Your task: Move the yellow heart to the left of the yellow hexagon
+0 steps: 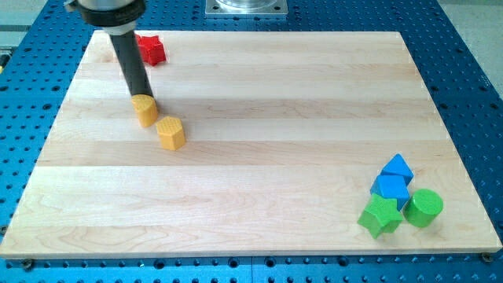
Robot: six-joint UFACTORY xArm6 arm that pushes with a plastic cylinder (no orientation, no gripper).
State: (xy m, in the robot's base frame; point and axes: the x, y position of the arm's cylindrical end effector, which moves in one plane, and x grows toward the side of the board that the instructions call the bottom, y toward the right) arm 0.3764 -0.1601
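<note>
Two yellow blocks lie close together at the board's upper left. One yellow block [145, 110], rounded and seemingly the heart, sits up and left of the other. The second yellow block [170, 132] looks more angular, like the hexagon; a small gap separates them. My tip [141, 96] touches the top edge of the rounded yellow block, on the side away from the angular one. The dark rod rises from there to the view's top left.
A red star-like block [151, 49] lies near the board's top-left edge, just right of the rod. At the lower right is a cluster: two blue blocks [398, 167] [391, 189], a green star-like block [380, 215] and a green cylinder [424, 207].
</note>
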